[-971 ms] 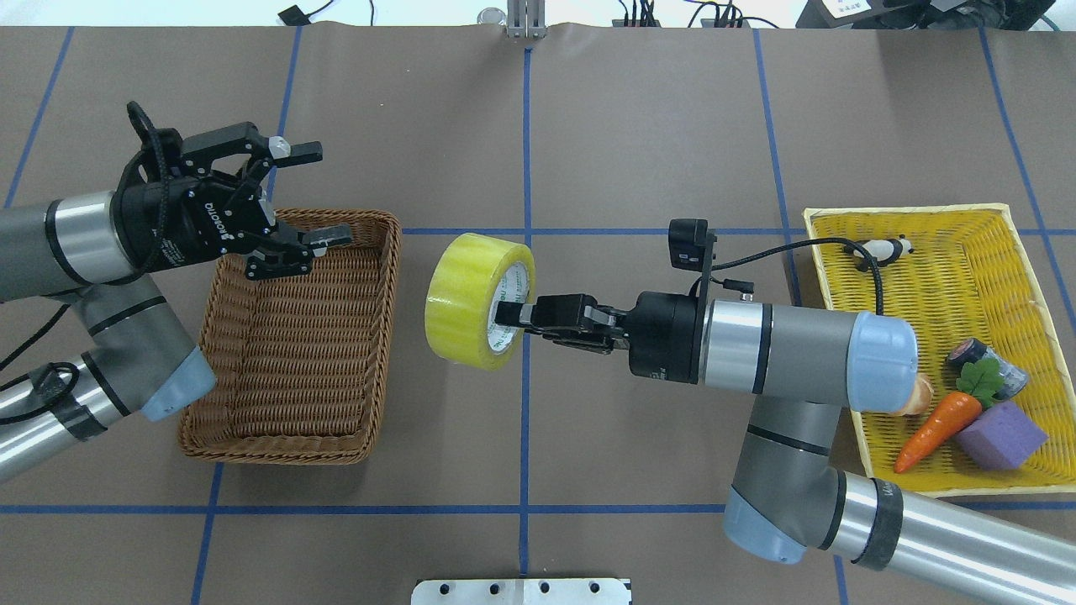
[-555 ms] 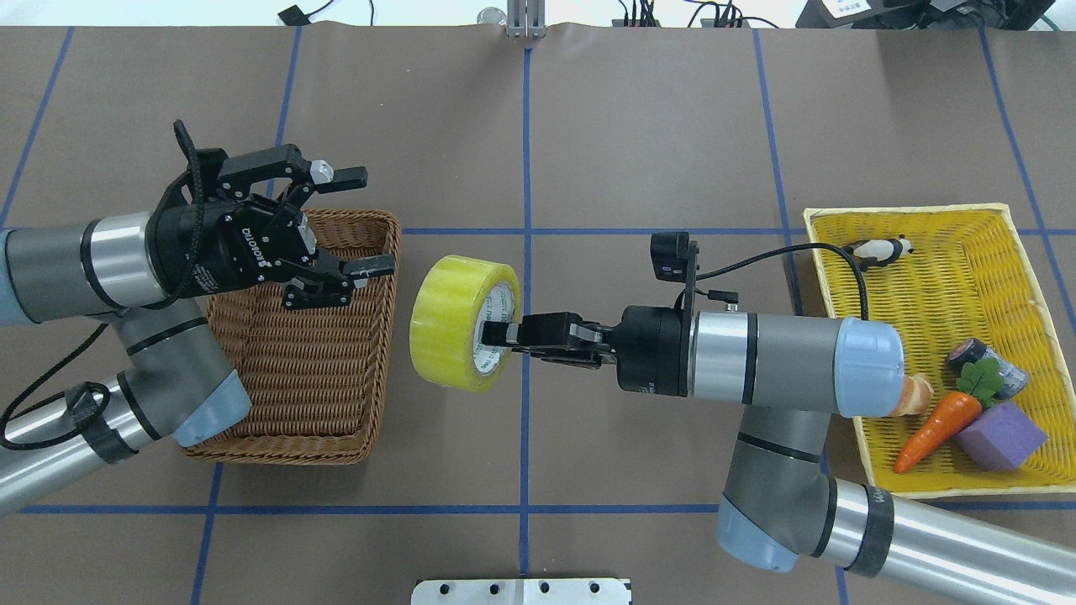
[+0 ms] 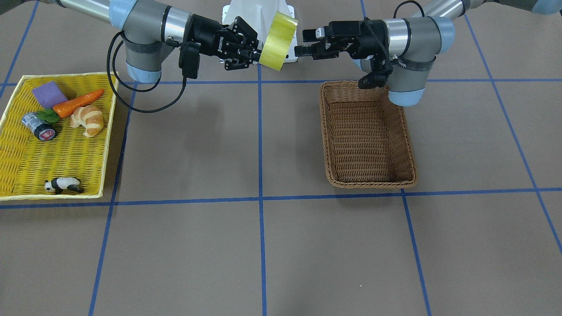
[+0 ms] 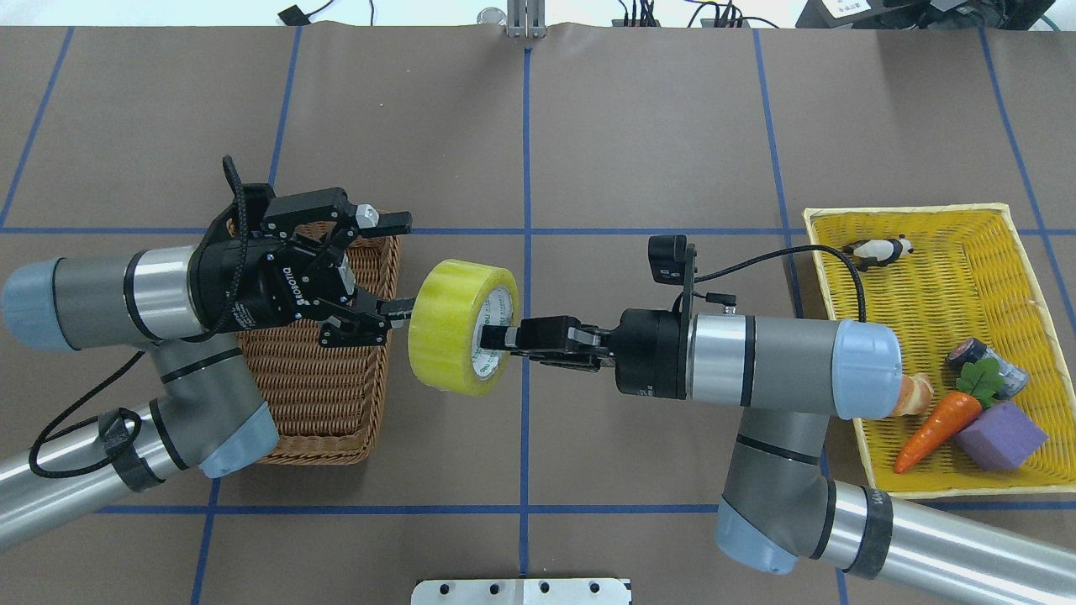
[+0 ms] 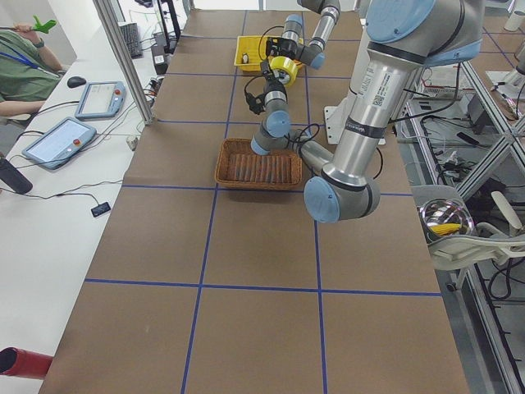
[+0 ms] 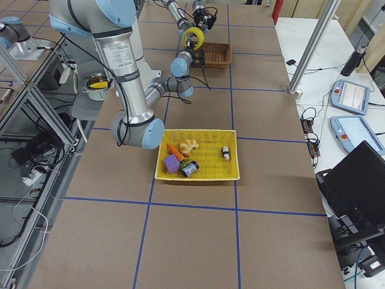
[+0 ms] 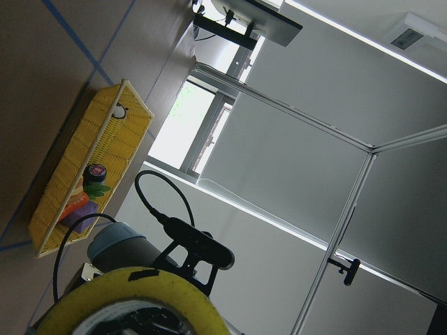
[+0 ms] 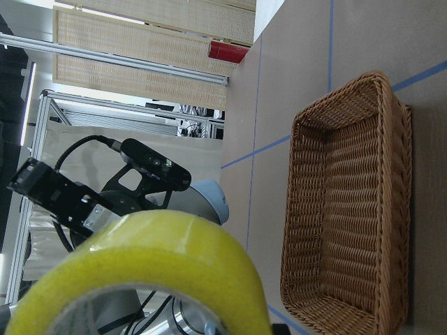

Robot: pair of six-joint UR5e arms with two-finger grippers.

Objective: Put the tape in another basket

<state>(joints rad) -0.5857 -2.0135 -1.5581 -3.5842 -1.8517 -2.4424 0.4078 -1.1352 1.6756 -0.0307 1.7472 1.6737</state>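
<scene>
Left gripper (image 4: 402,267) has swung in, jaws apart, up to the tape (image 4: 454,328). My right gripper (image 4: 498,338) clamps its core wall, airborne just beside the basket (image 4: 311,420), roll axis running arm to arm.

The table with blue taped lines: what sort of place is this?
Probably a robotics research lab, not a factory: the table is marked in a taped grid, control tablets lie on a side bench, and the yellow tray holds a toy carrot.
</scene>
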